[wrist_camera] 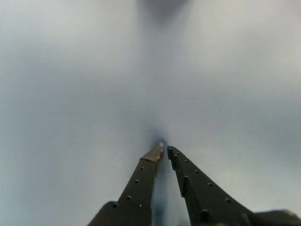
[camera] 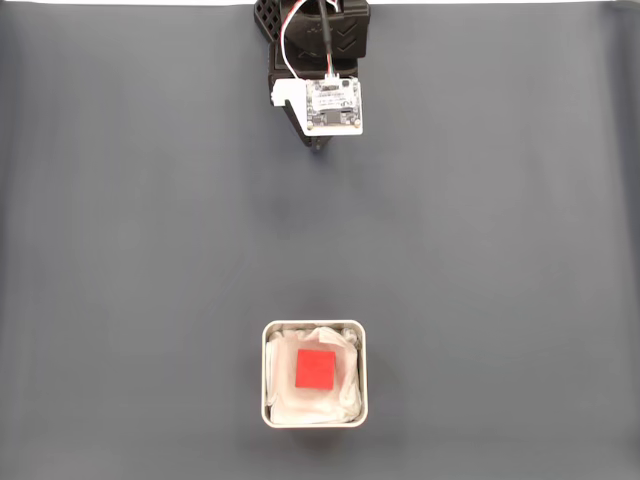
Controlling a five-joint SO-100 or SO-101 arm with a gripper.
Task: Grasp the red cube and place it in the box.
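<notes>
The small matte red cube already sits on crumpled white lining inside the square silvery metal tin box; the black fingers, clenched on nothing, hover well apart, directly up the dark bench.

Fixed cam top-down over whole mat — wrist cam close, along jaws.
</notes>
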